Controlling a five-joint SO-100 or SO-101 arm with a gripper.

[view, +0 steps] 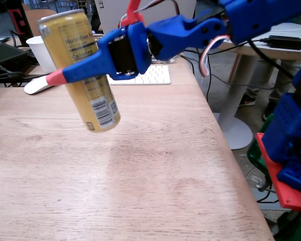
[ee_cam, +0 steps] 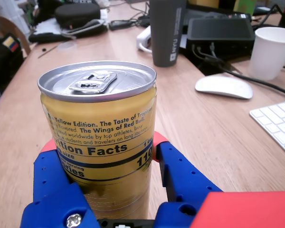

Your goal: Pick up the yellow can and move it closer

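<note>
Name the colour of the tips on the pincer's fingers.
Red tips on blue fingers, clearest in the fixed view, gripping the yellow can.

Glossy metal yellow can (ee_cam: 100,137), matt wood table (view: 140,175)

One yellow can (view: 80,70) is held in one blue gripper (ee_cam: 107,152) above a single wooden table (view: 140,175). Around it sit one white paper cup (ee_cam: 271,51), one white mouse (ee_cam: 224,87), one white keyboard (ee_cam: 278,124) and one dark grey tumbler (ee_cam: 167,31) (all seen in the wrist view). Also on the table are one black case (ee_cam: 76,13) and one black box-shaped device (ee_cam: 221,29)
</note>
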